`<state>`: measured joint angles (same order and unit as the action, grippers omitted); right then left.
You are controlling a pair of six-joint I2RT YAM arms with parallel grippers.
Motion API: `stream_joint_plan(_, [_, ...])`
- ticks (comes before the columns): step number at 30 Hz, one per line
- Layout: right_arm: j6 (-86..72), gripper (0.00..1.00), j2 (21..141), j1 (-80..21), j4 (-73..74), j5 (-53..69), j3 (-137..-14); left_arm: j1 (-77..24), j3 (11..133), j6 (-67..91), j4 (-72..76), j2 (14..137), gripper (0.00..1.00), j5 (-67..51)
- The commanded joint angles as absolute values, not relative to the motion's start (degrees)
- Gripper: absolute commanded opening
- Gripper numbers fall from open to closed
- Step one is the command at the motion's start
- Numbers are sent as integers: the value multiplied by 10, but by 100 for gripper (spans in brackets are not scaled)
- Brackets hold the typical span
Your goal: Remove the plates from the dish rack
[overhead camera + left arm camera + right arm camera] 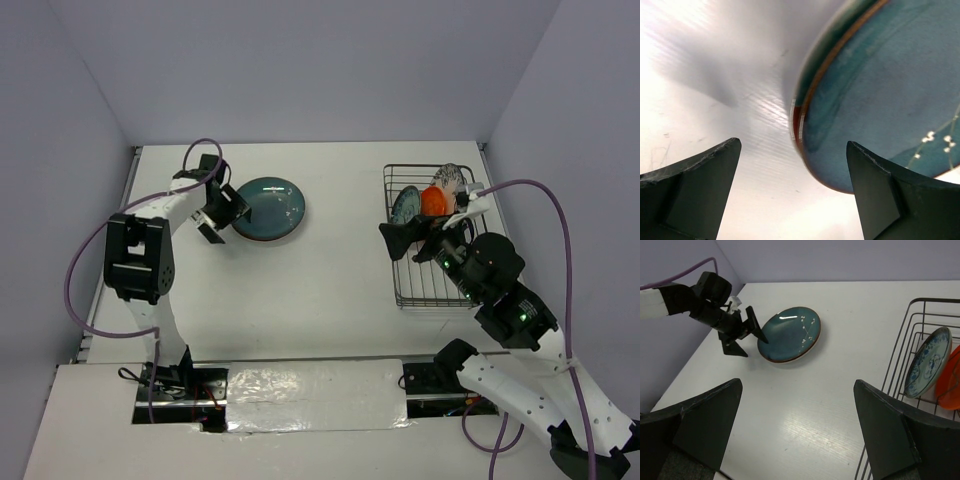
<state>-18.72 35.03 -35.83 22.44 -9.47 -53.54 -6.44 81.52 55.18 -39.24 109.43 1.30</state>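
The left gripper point(227, 216) is spread and empty, with the rim of a flat-lying teal plate point(268, 208) reaching between its fingers. The right gripper point(797, 384), also spread, hovers beside the dish rack point(900, 340). To that gripper's right, 3 plates point(435, 200) stand upright in the rack.

Flat and face-up on the table at the far left, well apart from the rack: a large teal plate point(268, 208) with a reddish-brown rim (a few small white flecks inside). At the right, a dark wire dish rack point(425, 290), three plates on edge at its far end: a blue-and-white floral plate point(405, 205), an orange plate point(435, 200) just right of it, a mottled plate point(453, 178) farthest back.
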Motion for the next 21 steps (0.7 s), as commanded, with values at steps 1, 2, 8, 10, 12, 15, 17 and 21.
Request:
stream_joint_plan(1, [-179, 100, 368, -358, 230, -120, -533, -62, 823, 532, -421, 1037, 99, 78])
stream_joint_plan(2, [-176, 100, 379, -358, 242, -124, -537, -62, 817, 528, -421, 1009, 100, 90])
stream_joint_plan(8, [-129, 100, 502, -355, 315, -197, -620, -62, 773, 463, -441, 870, 99, 187])
stream_joint_plan(10, [-106, 100, 530, -334, 319, -264, -642, -62, 753, 424, -434, 821, 99, 178])
stream_joint_plan(12, [-83, 100, 561, -290, 330, -259, -670, -63, 704, 362, -404, 742, 99, 154])
stream_joint_plan(15, [-44, 98, 615, -187, 353, -255, -708, -67, 625, 282, -374, 641, 100, 75])
stream_joint_plan(17, [-8, 98, 666, -141, 365, -300, -740, -69, 575, 258, -379, 585, 99, 62])
stream_joint_plan(21, [25, 87, 723, -82, 371, -315, -788, -85, 501, 277, -366, 513, 100, 103])
